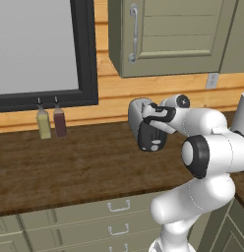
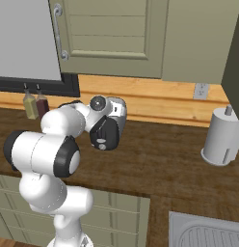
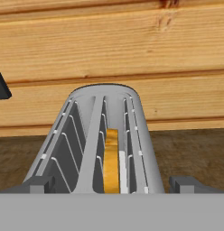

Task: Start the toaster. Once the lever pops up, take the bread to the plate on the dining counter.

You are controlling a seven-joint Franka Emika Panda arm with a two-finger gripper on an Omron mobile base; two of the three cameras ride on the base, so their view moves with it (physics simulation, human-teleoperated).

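Observation:
The silver-grey toaster (image 1: 137, 114) (image 2: 118, 110) stands on the wood worktop near the back wall, its black end panel facing the room. The lever (image 1: 154, 146) (image 2: 102, 143) is a small knob low on that panel. My gripper (image 3: 113, 185) hovers just above the toaster's top (image 3: 93, 135), open, with one fingertip (image 3: 38, 185) at each side of the body. A slice of bread (image 3: 112, 163) stands edge-up in the right slot. The plate and the dining counter are out of view.
Two bottles (image 1: 44, 123) (image 1: 60, 122) stand under the dark window frame (image 1: 87, 54) to the toaster's left. A paper towel roll (image 2: 221, 136) stands at the right, a sink (image 2: 208, 231) in front of it. Olive cabinets (image 2: 116, 34) hang overhead.

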